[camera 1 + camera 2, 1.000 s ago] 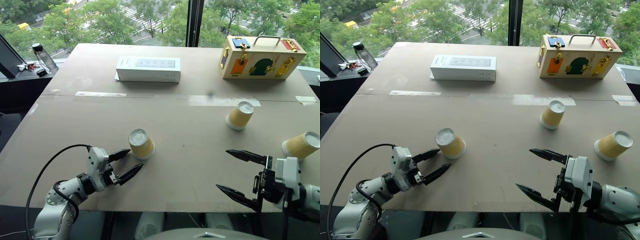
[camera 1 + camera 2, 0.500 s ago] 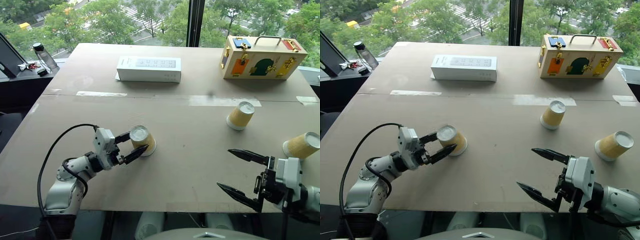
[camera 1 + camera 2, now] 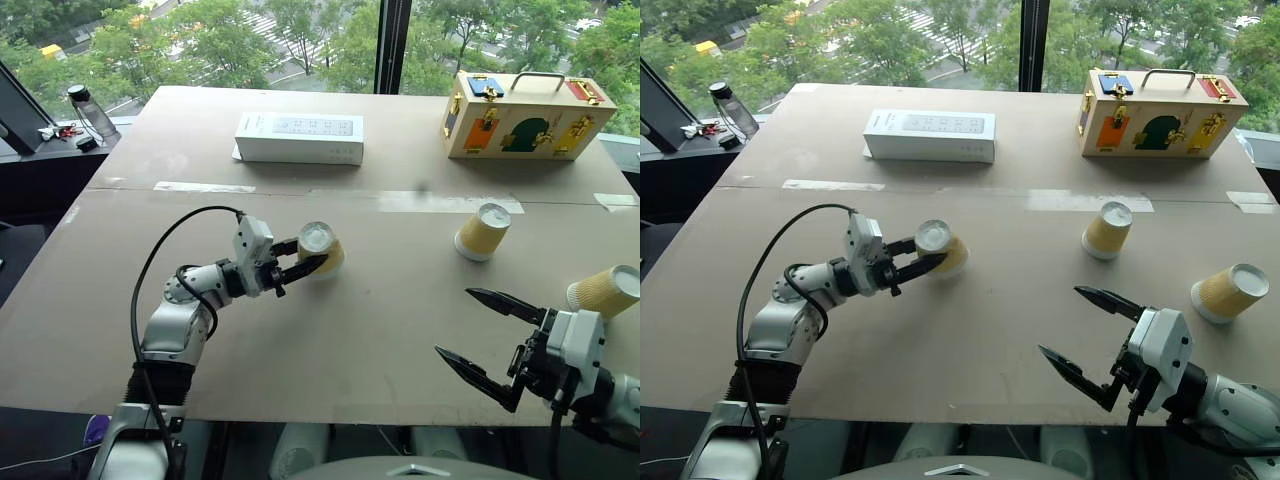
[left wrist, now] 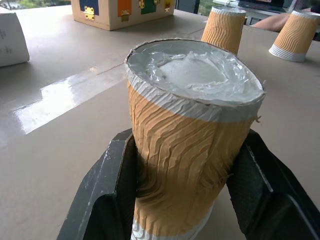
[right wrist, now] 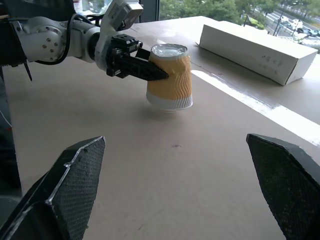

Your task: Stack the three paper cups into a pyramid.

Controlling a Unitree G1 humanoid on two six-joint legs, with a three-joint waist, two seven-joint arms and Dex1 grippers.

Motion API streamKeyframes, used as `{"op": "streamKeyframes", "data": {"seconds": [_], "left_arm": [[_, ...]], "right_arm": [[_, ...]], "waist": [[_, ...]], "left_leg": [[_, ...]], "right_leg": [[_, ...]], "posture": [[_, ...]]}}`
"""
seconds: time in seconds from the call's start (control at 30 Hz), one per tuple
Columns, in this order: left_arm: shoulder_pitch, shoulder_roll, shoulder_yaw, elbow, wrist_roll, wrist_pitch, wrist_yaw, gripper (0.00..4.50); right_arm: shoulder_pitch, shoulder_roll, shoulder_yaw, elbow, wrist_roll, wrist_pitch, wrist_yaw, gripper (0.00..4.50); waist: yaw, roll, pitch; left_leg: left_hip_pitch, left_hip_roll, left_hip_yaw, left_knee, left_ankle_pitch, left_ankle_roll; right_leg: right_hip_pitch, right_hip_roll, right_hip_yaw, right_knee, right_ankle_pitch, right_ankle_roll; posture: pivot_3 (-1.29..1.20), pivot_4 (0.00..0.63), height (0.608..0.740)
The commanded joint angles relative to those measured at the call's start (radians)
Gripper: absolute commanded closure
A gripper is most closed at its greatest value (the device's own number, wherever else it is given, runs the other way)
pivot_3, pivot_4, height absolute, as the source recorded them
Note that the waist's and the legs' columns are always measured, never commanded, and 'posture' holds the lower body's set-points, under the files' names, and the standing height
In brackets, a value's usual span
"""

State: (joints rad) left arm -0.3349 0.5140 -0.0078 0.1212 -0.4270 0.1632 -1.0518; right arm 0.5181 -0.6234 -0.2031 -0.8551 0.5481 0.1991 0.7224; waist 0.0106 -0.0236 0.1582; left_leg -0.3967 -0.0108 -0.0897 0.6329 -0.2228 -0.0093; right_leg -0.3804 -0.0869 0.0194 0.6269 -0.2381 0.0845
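- Upside-down paper cup (image 3: 321, 248), white base up, clamped at its ribbed tan sides between the two black fingers of the left hand (image 3: 304, 255); seems lifted just clear of the tabletop (image 3: 330, 350) in the right wrist view.
- Second cup (image 3: 481, 231) standing inverted right of centre, well apart from the held one.
- Third cup (image 3: 604, 290) standing inverted near the right edge, just beyond the right hand (image 3: 488, 335).
- Right hand spread wide, gripping nothing, hovering over the near edge.
- White rectangular box (image 3: 299, 137) at the far side; faint print on its top, unreadable.
- Colourful wooden latch box (image 3: 522, 113) far right; no legible writing.
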Motion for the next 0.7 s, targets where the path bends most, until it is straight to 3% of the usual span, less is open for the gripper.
{"op": "streamKeyframes", "data": {"seconds": [0.03,0.33,0.37,0.43,0.5,0.53,0.63,0.7], "left_arm": [[-0.083,-0.036,-0.045,0.056,0.026,0.005,-0.028,2.52],[-0.163,-0.08,-0.092,0.18,0.077,-0.033,-0.087,2.52],[-0.167,-0.084,-0.091,0.186,0.076,-0.034,-0.094,1.81],[-0.167,-0.087,-0.095,0.184,0.071,-0.031,-0.115,1.35],[-0.161,-0.086,-0.085,0.17,0.066,-0.024,-0.114,0.36],[-0.158,-0.084,-0.077,0.162,0.063,-0.017,-0.109,0.11],[-0.135,-0.066,-0.04,0.087,0.017,0.045,-0.094,0.11],[-0.093,-0.033,0.008,-0.019,-0.044,0.116,-0.086,0.11]], "right_arm": [[0.019,0.018,-0.003,-0.048,-0.022,-0.001,-0.039,0.0],[0.089,0.055,-0.006,-0.09,-0.063,-0.005,-0.082,0.0],[0.091,0.058,-0.003,-0.092,-0.067,-0.004,-0.087,0.0],[0.092,0.067,0.001,-0.095,-0.072,-0.004,-0.096,0.0],[0.09,0.072,0.001,-0.096,-0.081,0.009,-0.114,0.0],[0.087,0.075,0.0,-0.095,-0.089,0.014,-0.124,0.0],[0.052,0.094,-0.016,-0.089,-0.098,0.033,-0.176,0.0],[-0.009,0.098,-0.046,-0.089,-0.193,0.103,-0.285,0.0]], "waist": [[-0.002,0.0,0.0],[-0.003,0.0,0.0],[-0.003,0.0,0.0],[-0.001,0.0,0.0],[0.0,0.0,0.0],[-0.001,0.0,0.0],[-0.003,0.0,0.0],[-0.013,0.0,0.001]], "left_leg": [[0.0,0.0,0.0,0.0,0.0,0.0],[0.0,0.0,0.0,0.0,0.0,0.0],[0.0,0.0,0.0,0.0,0.0,0.0],[0.0,0.0,-0.001,0.0,0.0,0.0],[0.0,0.0,-0.001,0.0,0.0,0.0],[0.0,0.0,-0.001,0.0,0.0,0.0],[0.0,0.0,-0.001,0.0,0.0,0.0],[0.0,0.0,-0.001,0.0,0.0,0.0]], "right_leg": [[0.0,0.0,0.0,0.0,0.001,0.002],[0.0,0.0,0.0,0.0,0.001,0.002],[0.0,0.0,0.0,0.0,0.001,0.002],[0.0,0.0,0.0,0.0,0.001,0.002],[0.0,0.0,0.0,0.0,0.001,0.002],[0.0,0.0,0.0,0.0,0.001,0.002],[0.0,0.0,0.0,0.0,0.001,0.002],[0.0,0.0,0.0,0.0,0.001,0.002]], "posture": [[0.0,0.15,0.74],[0.0,0.15,0.74],[0.0,0.15,0.74],[0.0,0.15,0.74],[0.0,0.15,0.74],[0.0,0.15,0.74],[0.0,0.15,0.74],[0.0,0.15,0.74]]}}
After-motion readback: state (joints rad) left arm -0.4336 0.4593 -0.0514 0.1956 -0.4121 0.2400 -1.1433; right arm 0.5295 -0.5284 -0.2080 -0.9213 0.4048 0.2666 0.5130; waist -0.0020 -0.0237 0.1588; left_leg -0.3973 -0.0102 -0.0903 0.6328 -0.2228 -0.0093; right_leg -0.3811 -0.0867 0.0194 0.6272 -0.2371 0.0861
